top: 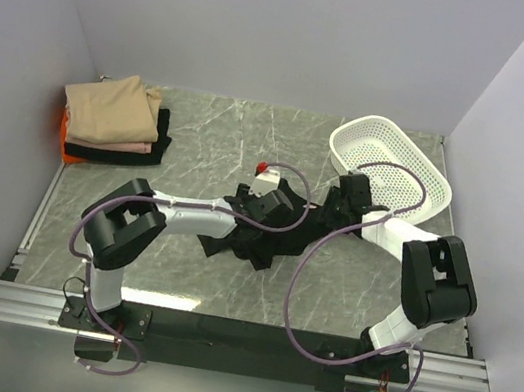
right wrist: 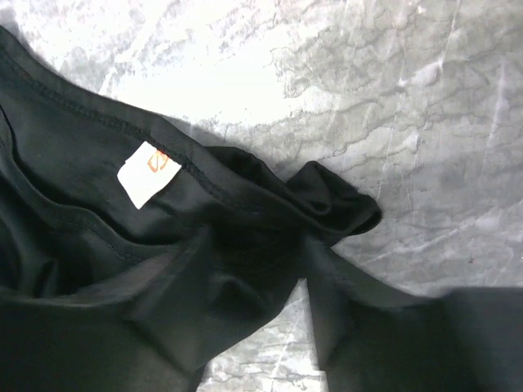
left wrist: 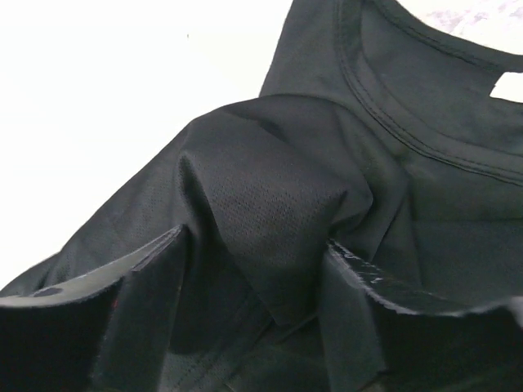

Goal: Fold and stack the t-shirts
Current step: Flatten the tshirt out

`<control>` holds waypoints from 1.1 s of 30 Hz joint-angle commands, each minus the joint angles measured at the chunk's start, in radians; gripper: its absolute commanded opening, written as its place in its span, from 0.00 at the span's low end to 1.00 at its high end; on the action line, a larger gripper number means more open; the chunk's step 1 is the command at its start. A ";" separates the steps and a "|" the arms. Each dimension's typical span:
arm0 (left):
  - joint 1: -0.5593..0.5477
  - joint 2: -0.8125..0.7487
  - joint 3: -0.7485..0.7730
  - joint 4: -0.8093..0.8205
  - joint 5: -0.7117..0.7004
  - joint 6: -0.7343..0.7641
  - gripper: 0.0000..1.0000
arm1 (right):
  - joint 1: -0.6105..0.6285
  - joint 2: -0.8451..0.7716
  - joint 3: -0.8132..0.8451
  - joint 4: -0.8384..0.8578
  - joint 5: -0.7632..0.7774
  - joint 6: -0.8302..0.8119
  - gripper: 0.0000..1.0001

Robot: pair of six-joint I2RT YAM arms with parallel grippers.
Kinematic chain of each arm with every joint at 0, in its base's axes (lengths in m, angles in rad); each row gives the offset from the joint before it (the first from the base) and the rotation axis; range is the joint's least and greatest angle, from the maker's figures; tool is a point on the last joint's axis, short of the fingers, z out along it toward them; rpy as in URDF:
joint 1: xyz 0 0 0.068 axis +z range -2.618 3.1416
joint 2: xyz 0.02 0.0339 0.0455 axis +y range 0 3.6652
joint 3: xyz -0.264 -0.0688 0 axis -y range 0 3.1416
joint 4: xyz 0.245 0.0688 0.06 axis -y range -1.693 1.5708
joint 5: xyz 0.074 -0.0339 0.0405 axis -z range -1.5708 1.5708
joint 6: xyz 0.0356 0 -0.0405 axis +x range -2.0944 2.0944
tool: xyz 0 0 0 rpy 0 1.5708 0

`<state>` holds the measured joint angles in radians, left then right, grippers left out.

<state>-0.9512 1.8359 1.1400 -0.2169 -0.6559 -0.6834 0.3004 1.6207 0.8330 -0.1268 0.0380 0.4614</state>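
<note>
Left hand (left wrist: pixel 257 241) and right hand (right wrist: pixel 253 245) stand apart, each straddling a ridge of the black t-shirt (top: pixel 266 232) — poised to pinch and spread it (my guess).

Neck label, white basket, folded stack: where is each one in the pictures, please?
neck label (right wrist: pixel 147 173), right wrist view, centre of the tag.
white basket (top: pixel 380 134), top external view, its far wall.
folded stack (top: pixel 110 108), top external view, the tan top layer.

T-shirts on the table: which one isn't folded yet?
The crumpled black t-shirt in the middle; the others sit folded in one stack at the far left, tan on top.
</note>
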 commanded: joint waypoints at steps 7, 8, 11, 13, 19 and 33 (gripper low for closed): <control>0.066 -0.032 -0.028 0.056 -0.066 -0.002 0.01 | -0.006 0.005 0.026 -0.014 -0.016 -0.006 0.00; 0.071 -0.046 -0.034 0.041 -0.076 -0.002 0.01 | -0.006 0.001 0.029 -0.020 -0.015 -0.009 0.00; 0.104 -0.133 -0.066 0.011 -0.120 -0.007 0.00 | -0.004 -0.071 0.035 -0.049 0.000 -0.010 0.00; 0.138 -0.223 -0.092 -0.027 -0.151 -0.013 0.00 | -0.006 -0.161 0.040 -0.088 0.022 -0.013 0.00; 0.219 -0.510 -0.174 -0.108 -0.172 -0.018 0.00 | -0.003 -0.462 0.090 -0.229 0.085 -0.029 0.00; 0.364 -0.821 -0.230 -0.288 -0.163 -0.079 0.06 | 0.000 -0.786 0.125 -0.416 0.053 -0.046 0.00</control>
<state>-0.6121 1.0077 0.9249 -0.4614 -0.8253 -0.7353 0.3008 0.8528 0.9867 -0.5076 0.1154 0.4240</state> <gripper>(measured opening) 0.049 0.019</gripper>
